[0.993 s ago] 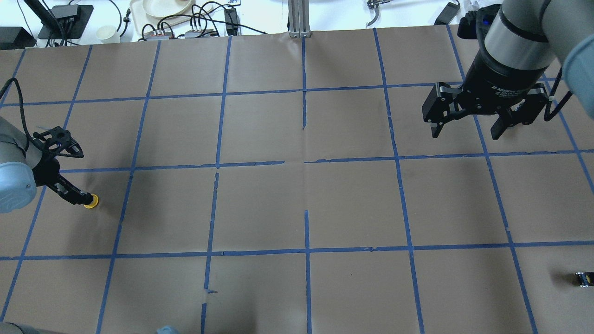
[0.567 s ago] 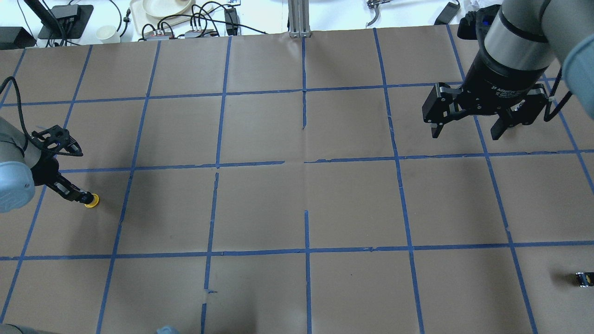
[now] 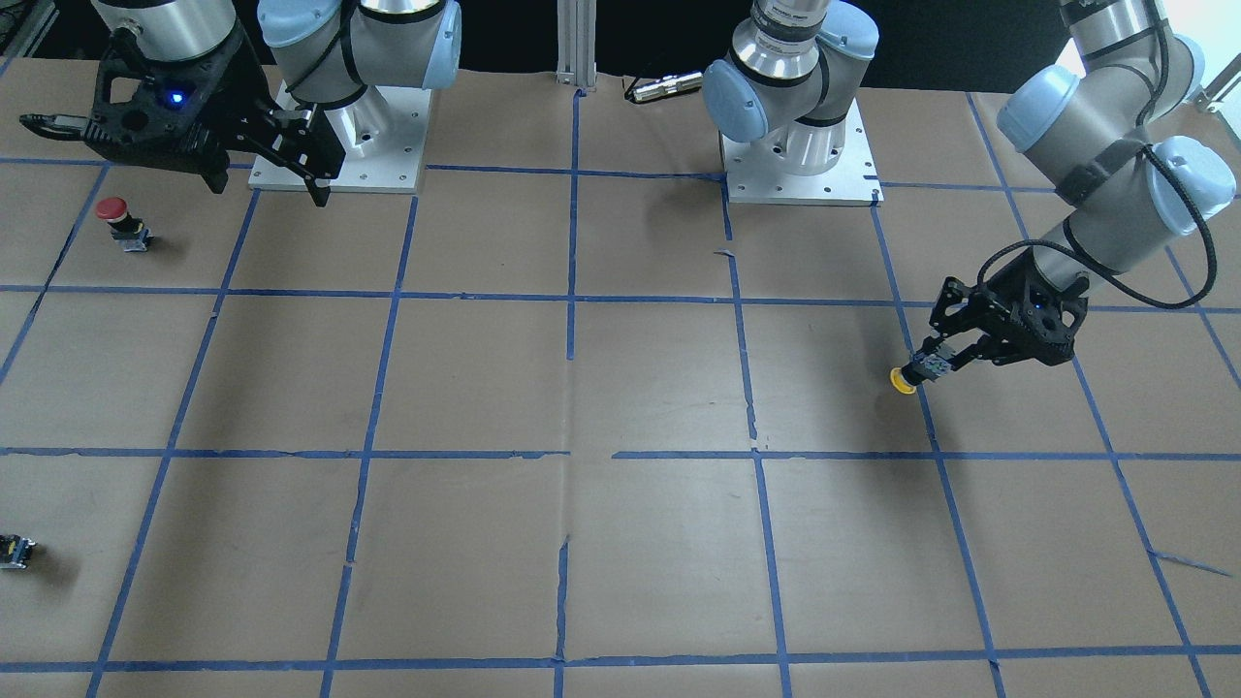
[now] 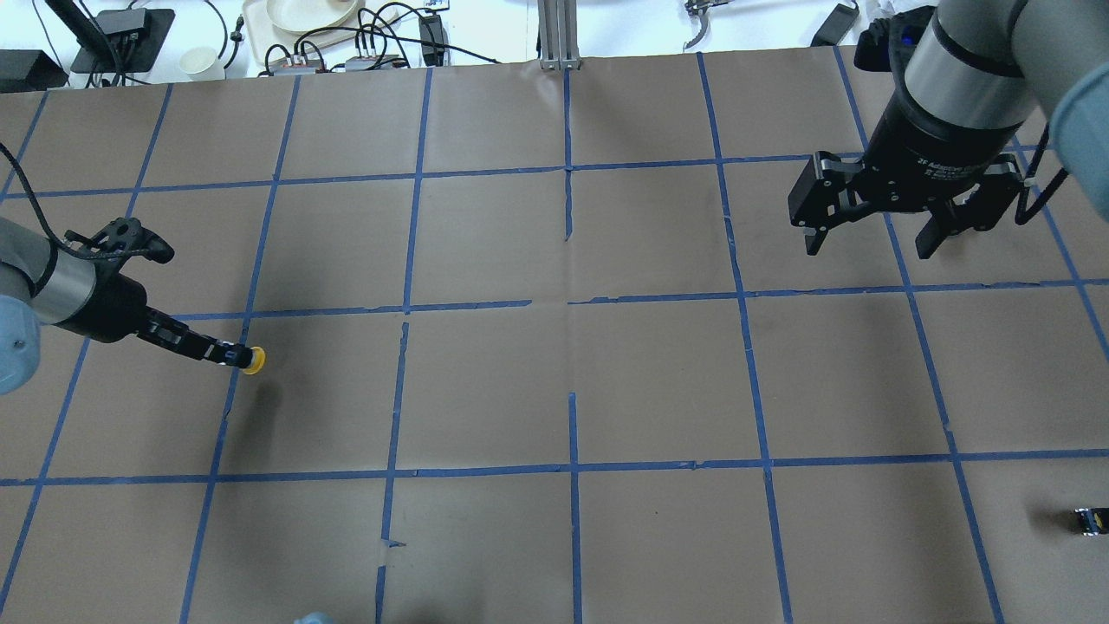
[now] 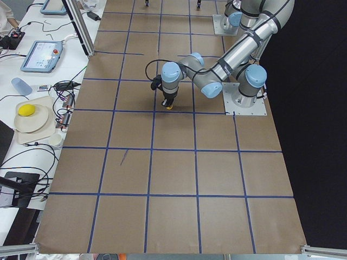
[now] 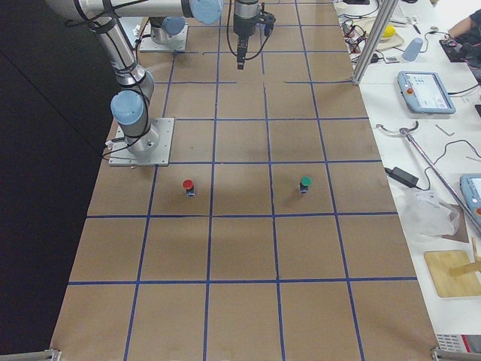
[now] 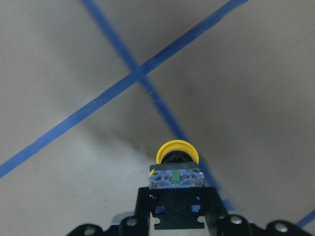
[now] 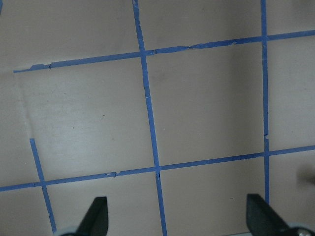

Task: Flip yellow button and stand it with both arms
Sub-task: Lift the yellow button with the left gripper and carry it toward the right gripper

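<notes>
The table [image 4: 485, 390], covered in brown paper squared off with blue tape, carries 2 metal base plates [image 3: 388, 165], a red button [image 3: 120, 223] and a green button [image 6: 305, 184], all well apart.

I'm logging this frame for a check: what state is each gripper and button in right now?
left gripper: shut on the yellow button's base.
yellow button: held upside down, cap pointing away from the gripper, apparently off the table.
right gripper: open, empty, above the table.
red button: standing upright on the table.
green button: standing upright on the table.
</notes>
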Robot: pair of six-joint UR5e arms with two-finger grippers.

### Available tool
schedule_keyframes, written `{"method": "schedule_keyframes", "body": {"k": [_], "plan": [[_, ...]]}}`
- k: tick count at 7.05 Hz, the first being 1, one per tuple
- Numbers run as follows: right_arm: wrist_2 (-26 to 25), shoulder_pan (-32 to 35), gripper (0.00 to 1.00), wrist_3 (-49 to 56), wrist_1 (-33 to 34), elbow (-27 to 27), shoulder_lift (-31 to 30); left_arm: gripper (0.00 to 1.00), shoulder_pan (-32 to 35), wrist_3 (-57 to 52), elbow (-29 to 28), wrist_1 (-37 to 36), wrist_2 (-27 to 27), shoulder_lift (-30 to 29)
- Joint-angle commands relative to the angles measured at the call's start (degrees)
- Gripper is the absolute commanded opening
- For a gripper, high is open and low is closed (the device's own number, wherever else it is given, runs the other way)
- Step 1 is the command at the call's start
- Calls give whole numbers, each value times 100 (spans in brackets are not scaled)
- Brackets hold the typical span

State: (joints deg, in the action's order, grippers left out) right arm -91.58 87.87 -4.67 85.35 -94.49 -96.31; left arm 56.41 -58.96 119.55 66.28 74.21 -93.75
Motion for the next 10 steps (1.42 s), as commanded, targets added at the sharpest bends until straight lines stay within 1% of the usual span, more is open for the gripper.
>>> {"method": "schedule_keyframes", "body": {"k": [1,2,3,4,5,6,7,9,10], "plan": [[653,-94,100,-522,69,62,25,14,403,1599,532,324,-1412,252],[1251,-303,100,-866,52,97,7,14,832,2460,596,254,-1775,322],[1553,-436,100,-1156,26,106,7,14,1271,2964,622,123,-1996,349],[2060,-463,100,-1699,51,106,16,13,1641,3378,692,-96,-2564,245],[2648,-472,100,-2131,95,106,42,11,1949,3974,832,-98,-3431,313],[3063,-472,100,-2361,104,106,155,11,2135,4067,886,-124,-4284,183],[3172,-472,100,-2459,104,97,183,11,2250,4059,886,-115,-5197,130],[3235,-498,100,-2478,96,54,218,11,2679,4050,877,-115,-6457,129],[3252,-560,100,-2478,78,27,218,11,3004,4024,895,-124,-6872,121]]}}
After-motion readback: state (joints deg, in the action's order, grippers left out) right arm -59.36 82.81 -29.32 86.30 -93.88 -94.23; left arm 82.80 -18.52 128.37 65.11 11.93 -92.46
